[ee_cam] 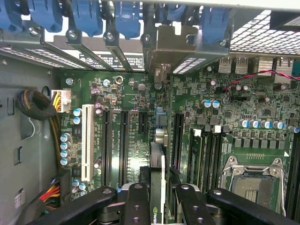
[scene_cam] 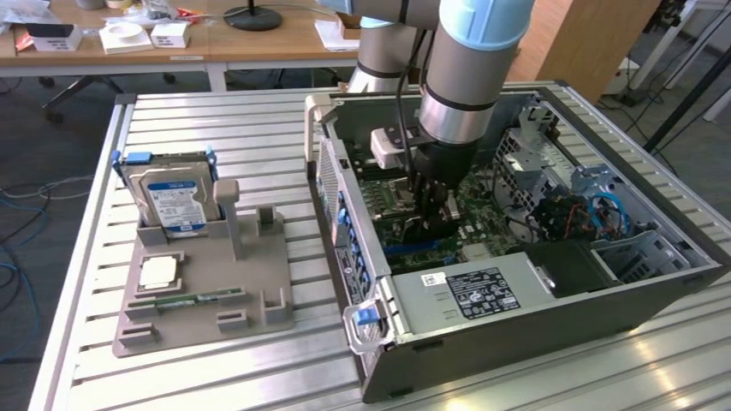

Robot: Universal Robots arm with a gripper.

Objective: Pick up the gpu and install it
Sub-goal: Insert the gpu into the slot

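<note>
Wrist view: the two black fingers (ee_cam: 136, 206) are closed narrowly on the gpu (ee_cam: 157, 161), one on each flat side of the thin dark card, which stands on edge and runs away from the camera. The card sits low over the green motherboard (ee_cam: 122, 93), in line with the long black expansion slots, and its silvery bracket (ee_cam: 164, 47) meets the rear wall of the case just beneath a row of blue clips (ee_cam: 89, 18). Whether its lower edge is seated in a slot cannot be told. An open processor socket (ee_cam: 253, 183) lies to one side of the card. From the exterior view, the arm (scene_cam: 468, 86) reaches straight down into the open computer case (scene_cam: 639, 300), which lies on its side on the slatted metal counter (scene_cam: 205, 120). Well apart, toward the exterior view's left, a grey holder tray (scene_cam: 205, 300) carries an upright hard drive (scene_cam: 171, 201) and a narrow green memory stick (scene_cam: 188, 300).
</note>
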